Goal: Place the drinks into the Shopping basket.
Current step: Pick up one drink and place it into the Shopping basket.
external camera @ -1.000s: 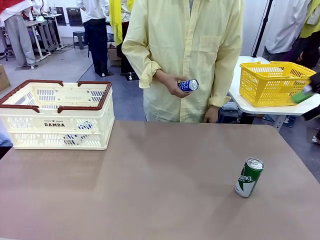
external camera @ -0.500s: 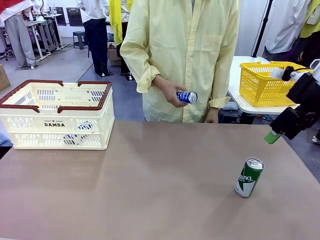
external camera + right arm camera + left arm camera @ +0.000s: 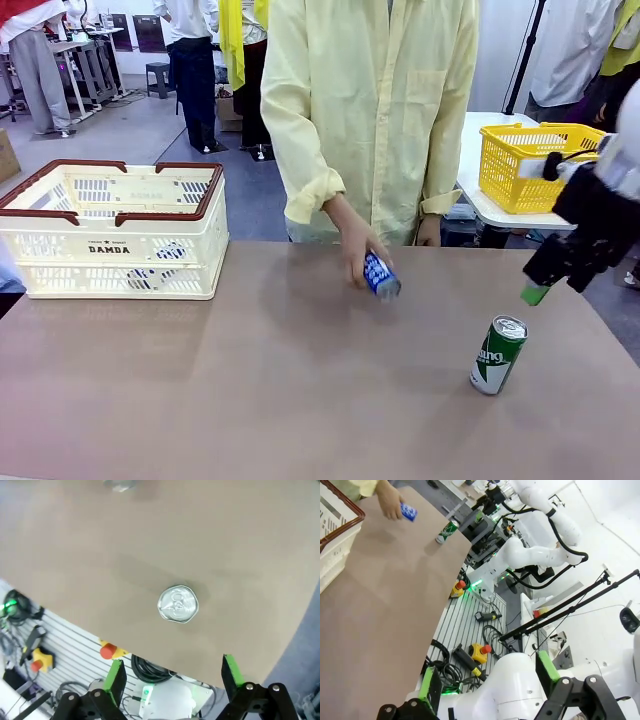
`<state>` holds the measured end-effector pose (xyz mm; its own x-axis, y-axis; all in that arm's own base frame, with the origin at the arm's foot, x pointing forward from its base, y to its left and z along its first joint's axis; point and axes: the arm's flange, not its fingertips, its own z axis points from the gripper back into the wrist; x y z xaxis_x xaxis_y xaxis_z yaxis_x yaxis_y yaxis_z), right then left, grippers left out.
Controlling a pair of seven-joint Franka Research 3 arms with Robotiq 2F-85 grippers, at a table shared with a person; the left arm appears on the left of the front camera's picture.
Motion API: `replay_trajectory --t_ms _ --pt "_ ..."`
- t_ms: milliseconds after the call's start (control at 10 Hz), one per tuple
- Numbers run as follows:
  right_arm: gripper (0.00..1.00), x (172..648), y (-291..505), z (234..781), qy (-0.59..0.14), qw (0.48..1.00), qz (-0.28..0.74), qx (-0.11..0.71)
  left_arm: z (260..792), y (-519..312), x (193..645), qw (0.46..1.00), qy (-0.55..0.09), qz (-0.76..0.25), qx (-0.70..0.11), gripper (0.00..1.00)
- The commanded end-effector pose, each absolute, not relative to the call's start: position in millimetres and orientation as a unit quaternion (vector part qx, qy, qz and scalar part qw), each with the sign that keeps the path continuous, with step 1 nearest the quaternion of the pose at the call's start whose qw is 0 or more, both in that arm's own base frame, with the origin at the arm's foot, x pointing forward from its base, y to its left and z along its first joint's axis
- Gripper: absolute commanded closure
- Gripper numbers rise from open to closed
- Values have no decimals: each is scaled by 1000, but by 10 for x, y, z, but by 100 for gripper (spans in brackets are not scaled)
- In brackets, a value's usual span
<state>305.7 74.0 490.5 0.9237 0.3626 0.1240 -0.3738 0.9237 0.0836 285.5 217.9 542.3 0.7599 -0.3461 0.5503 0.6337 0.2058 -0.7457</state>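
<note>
In the front view, a slim green metal drink can with white lettering and a silver top [image 3: 498, 355] stands upright on the brown table [image 3: 300, 400]; we place everything else from this green can. Well to its left and farther back sits the large cream-white slotted plastic Shopping basket with a dark red-brown rim [image 3: 112, 216], its open top ready to take drinks. Between the two, nearer the green can, a person's hand [image 3: 355, 255] holds a slim blue can with white print [image 3: 381, 276] tilted, low end close to the table. We judge the person means to set it within the arms' reach. The black, green-padded right end effector [image 3: 540, 288] hangs just above and to the right of the green can.

In the left wrist view, the left end effector [image 3: 487, 680] is released and empty, parked well away from the green can [image 3: 447, 531], off the table [image 3: 380, 605]. That leaves the working space free. The blue can [image 3: 408, 512] and the hand [image 3: 390, 502] lie just beyond the green can.

In the right wrist view, the right end effector [image 3: 173, 677] points straight down, jaws spread wide with nothing between them. The green can's silver top [image 3: 178, 604] lies just ahead of them, apart from both pads. We read this as lining up for a top-down grasp.
</note>
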Motion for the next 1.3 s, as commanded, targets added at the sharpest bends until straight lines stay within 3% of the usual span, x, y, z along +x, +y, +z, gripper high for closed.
replay_trajectory --t_ms 0,300,500,900,1200 --pt "0 3017 949 4616 -10 991 132 0 5438 2155 2856 765 -138 -312 -547 0" --pt "0 3056 596 4507 17 997 61 47 5438 2155 2856 765 -138 -312 -547 0" --pt "0 3036 -668 4626 -29 986 -59 155 5438 2155 2856 765 -138 -312 -547 0" --pt "0 2857 -2091 4171 -4 937 -168 306 5438 2155 2856 765 -138 -312 -547 0" --pt "0 2754 -2261 4018 -19 919 -184 349 5438 2155 2856 765 -138 -312 -547 0"
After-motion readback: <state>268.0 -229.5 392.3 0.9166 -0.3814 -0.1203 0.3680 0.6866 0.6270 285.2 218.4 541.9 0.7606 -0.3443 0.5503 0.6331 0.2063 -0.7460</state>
